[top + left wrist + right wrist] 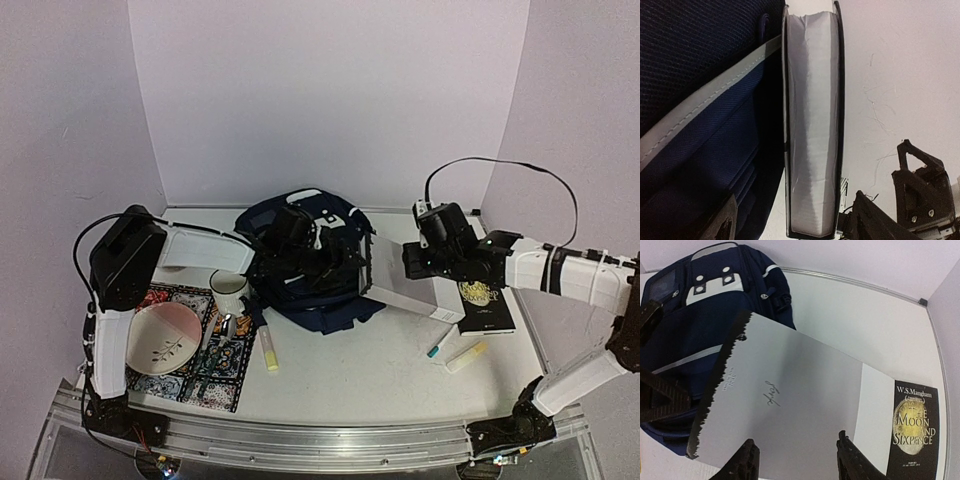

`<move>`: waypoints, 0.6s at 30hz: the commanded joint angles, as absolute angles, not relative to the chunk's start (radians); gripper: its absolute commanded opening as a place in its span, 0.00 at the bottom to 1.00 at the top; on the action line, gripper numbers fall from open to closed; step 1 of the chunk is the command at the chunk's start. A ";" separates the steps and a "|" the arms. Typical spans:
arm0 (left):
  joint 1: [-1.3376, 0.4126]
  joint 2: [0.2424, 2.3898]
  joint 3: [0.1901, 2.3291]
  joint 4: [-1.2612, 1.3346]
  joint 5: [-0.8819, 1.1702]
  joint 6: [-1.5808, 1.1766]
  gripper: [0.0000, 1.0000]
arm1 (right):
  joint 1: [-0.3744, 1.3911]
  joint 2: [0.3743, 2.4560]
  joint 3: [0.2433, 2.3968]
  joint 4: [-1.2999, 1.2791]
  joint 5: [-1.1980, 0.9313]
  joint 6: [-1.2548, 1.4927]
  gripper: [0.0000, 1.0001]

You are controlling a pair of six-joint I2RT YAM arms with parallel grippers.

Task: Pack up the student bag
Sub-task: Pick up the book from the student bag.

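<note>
The student bag (305,275) is a dark navy backpack lying in the middle of the table; it also fills the upper left of the right wrist view (700,330). A grey hardback book (405,288) lies slanted, its left end resting against the bag and its right end on the table. My right gripper (797,455) hovers open just above the book's cover (790,400), gripping nothing. My left gripper (797,222) is open at the bag's side, with the book's page edge (812,125) standing between its fingers and a gap on the left side.
A black paperback (487,303) lies right of the grey book. A blue marker (440,343) and a yellow one (465,355) lie in front of it. On the left, a patterned mat (205,385) carries a plate (150,345) and a mug (228,290). A yellow stick (269,352) lies nearby.
</note>
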State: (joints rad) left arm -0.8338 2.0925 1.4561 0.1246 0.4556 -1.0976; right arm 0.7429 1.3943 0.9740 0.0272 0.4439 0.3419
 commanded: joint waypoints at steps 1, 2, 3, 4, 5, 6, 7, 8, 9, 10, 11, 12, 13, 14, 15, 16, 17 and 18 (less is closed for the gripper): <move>-0.852 2.144 1.539 0.150 0.513 -1.071 0.79 | 0.704 1.403 0.947 0.012 0.342 0.442 0.54; -0.855 2.153 1.549 0.150 0.516 -1.071 0.79 | 0.702 1.415 0.947 0.012 0.339 0.448 0.54; -0.859 2.162 1.558 0.150 0.519 -1.071 0.79 | 0.702 1.427 0.948 0.012 0.336 0.455 0.54; -0.861 2.170 1.565 0.150 0.521 -1.072 0.78 | 0.701 1.441 0.948 0.012 0.335 0.460 0.55; -0.863 2.179 1.575 0.151 0.526 -1.075 0.77 | 0.701 1.456 0.950 0.012 0.335 0.467 0.55; -0.865 2.187 1.584 0.150 0.528 -1.077 0.76 | 0.701 1.469 0.952 0.012 0.335 0.474 0.55; -0.865 2.197 1.595 0.150 0.532 -1.079 0.75 | 0.700 1.482 0.955 0.012 0.335 0.479 0.55; -0.866 2.205 1.601 0.150 0.533 -1.081 0.74 | 0.700 1.498 0.958 0.012 0.332 0.482 0.55; -0.869 2.213 1.611 0.151 0.537 -1.084 0.73 | 0.700 1.508 0.962 0.013 0.329 0.486 0.55; -0.869 2.220 1.620 0.150 0.539 -1.085 0.71 | 0.701 1.519 0.966 0.014 0.326 0.489 0.55; -0.870 2.226 1.627 0.150 0.541 -1.086 0.68 | 0.701 1.527 0.970 0.014 0.324 0.492 0.55; -0.871 2.229 1.632 0.151 0.542 -1.088 0.63 | 0.701 1.530 0.972 0.014 0.323 0.494 0.55; -0.871 2.229 1.634 0.152 0.541 -1.089 0.57 | 0.701 1.528 0.973 0.014 0.324 0.496 0.55; -0.871 2.224 1.634 0.152 0.537 -1.086 0.52 | 0.701 1.520 0.973 0.014 0.324 0.498 0.55; -0.871 2.218 1.632 0.152 0.533 -1.082 0.46 | 0.701 1.511 0.973 0.014 0.325 0.498 0.55; -0.870 2.209 1.628 0.152 0.526 -1.076 0.40 | 0.700 1.497 0.973 0.014 0.325 0.498 0.56; -0.870 2.199 1.623 0.153 0.518 -1.069 0.37 | 0.701 1.480 0.973 0.014 0.327 0.497 0.57; -0.870 2.183 1.618 0.153 0.511 -1.064 0.34 | 0.701 1.462 0.971 0.014 0.328 0.496 0.58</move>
State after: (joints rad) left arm -0.8678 2.2169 1.5841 0.1228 0.5212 -1.0912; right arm 0.7010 1.5251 0.9577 0.0259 0.3221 0.4796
